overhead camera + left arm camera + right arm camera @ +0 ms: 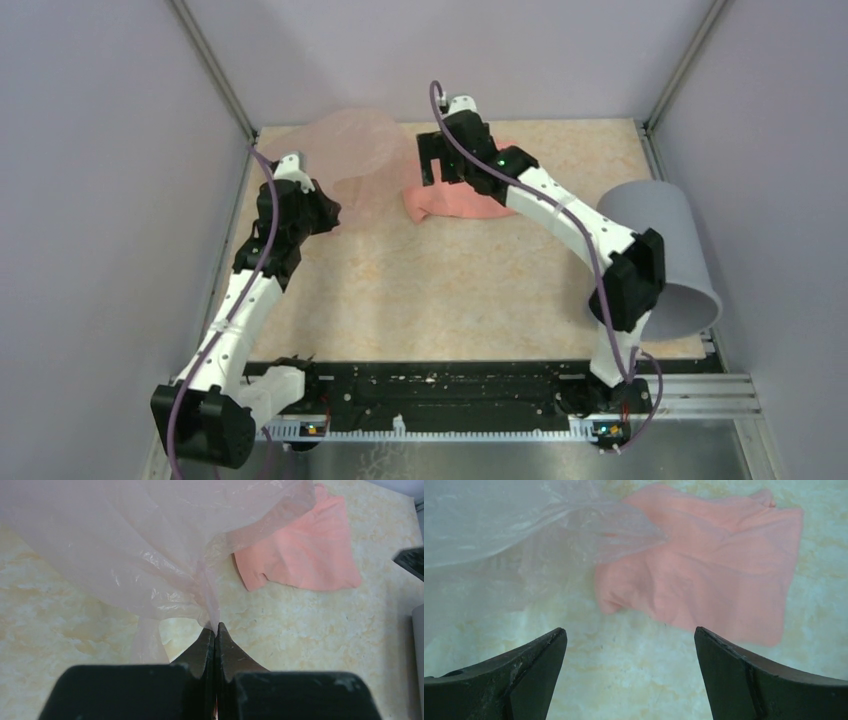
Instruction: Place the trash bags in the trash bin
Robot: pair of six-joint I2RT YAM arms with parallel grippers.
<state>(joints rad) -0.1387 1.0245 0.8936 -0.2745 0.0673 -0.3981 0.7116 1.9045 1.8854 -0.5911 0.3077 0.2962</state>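
- From my overhead view, light is even and soft; only faint shadows fall on the table (pixel 450 290).
- My left wrist view is bright and sharp; small glints sit on the trash bag (pixel 125 555) creases.
- My right wrist view looks hazy and pale, with dark, slightly soft fingers (pixel 524 680).

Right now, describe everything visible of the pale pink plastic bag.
The trash bag is thin, crinkly, see-through pale pink film, creased and glossy. It spreads wide at the far left of the table, gathered to a bunched point that the left gripper pinches with its jaws shut. One edge overlaps a corner of the salmon sheet. It is outside the grey bin.
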